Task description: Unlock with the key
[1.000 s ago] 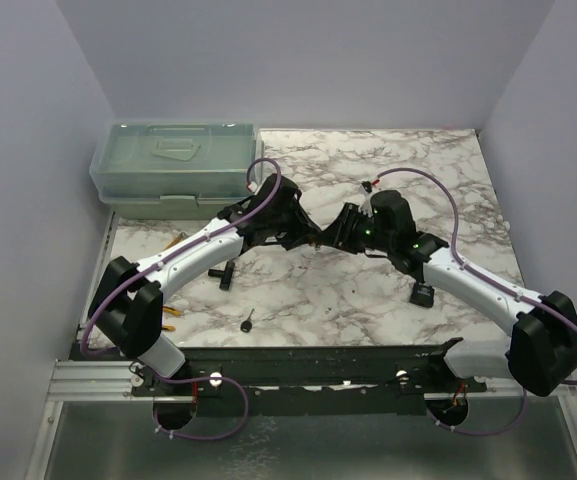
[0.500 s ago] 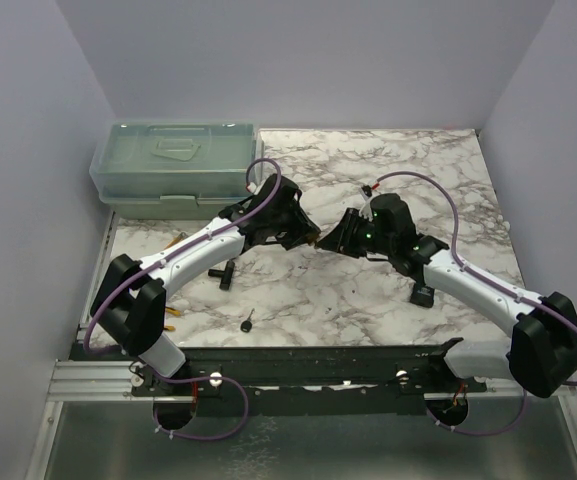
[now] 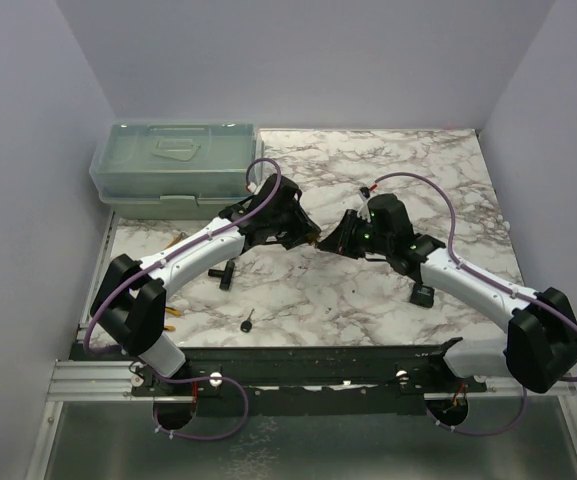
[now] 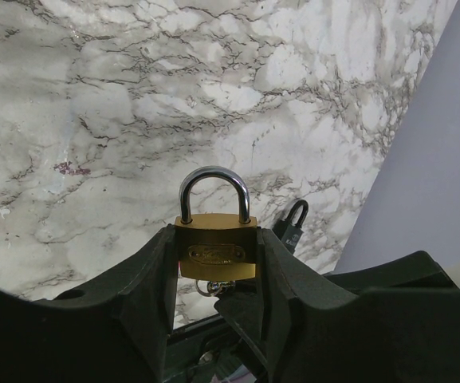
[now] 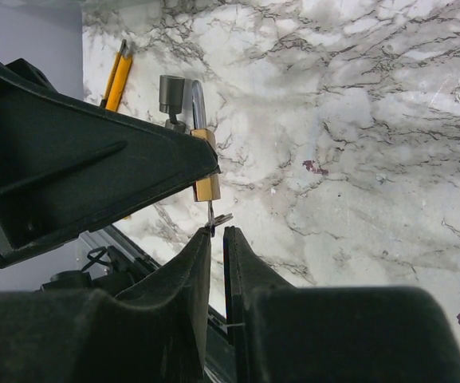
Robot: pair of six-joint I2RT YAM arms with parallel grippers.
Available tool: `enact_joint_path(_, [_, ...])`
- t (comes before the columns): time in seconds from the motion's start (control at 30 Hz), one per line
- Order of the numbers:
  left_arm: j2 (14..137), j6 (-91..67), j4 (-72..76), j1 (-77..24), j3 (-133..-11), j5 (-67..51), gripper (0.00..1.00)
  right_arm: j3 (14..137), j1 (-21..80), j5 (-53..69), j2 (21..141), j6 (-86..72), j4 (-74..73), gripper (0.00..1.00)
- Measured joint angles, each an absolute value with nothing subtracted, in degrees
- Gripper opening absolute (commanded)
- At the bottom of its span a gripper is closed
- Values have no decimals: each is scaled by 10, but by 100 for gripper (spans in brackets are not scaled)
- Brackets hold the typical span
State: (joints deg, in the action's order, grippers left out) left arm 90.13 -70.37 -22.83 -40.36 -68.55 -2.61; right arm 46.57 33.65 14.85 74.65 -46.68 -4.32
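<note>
My left gripper [image 4: 216,233] is shut on a brass padlock [image 4: 216,254] and holds it above the table; its steel shackle is closed. A small metal key on a ring [image 5: 216,218] hangs from the padlock's underside [image 5: 207,187]. My right gripper [image 5: 217,232] sits just below it, jaws a narrow gap apart, one fingertip touching the ring. In the top view the left gripper [image 3: 306,236] and right gripper [image 3: 334,243] face each other mid-table. A tiny key with a round black head [image 3: 249,321] lies on the marble near the front edge.
A black padlock [image 3: 423,295] lies by the right arm and shows in the left wrist view [image 4: 291,227]. A black T-shaped piece [image 3: 224,273] and yellow-handled pliers [image 3: 174,241] lie at the left. A clear lidded box [image 3: 173,168] stands at the back left.
My right gripper has sunk slightly and closed further, still near the left gripper. The left gripper with the padlock has hardly moved.
</note>
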Motion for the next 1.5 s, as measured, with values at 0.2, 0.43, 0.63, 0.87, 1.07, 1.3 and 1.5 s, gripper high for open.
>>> enact_joint_path(0.2, [901, -705, -228, -404, -686, -26, 0, 466, 336, 149, 751, -469, -36, 11])
enact_joint_path(0.43, [901, -706, -228, -404, -686, -26, 0, 466, 336, 149, 755, -472, -27, 3])
enact_joint_path(0.63, [901, -707, -228, -403, -685, -26, 0, 466, 336, 149, 759, -475, -24, 0])
enact_joint_path(0.87, [900, -710, -226, -400, -684, -25, 0, 465, 336, 149, 764, -474, -8, 0])
enact_joint_path(1.07, [888, -707, -217, -397, -678, -18, 0, 451, 336, 151, 762, -464, 36, 0])
enact_joint_path(1.3, [866, -697, -185, -398, -658, -8, 0, 434, 334, 177, 755, -401, 96, 0])
enact_joint_path(1.5, [856, -692, -159, -403, -658, -8, 0, 417, 333, 175, 726, -364, 124, 1])
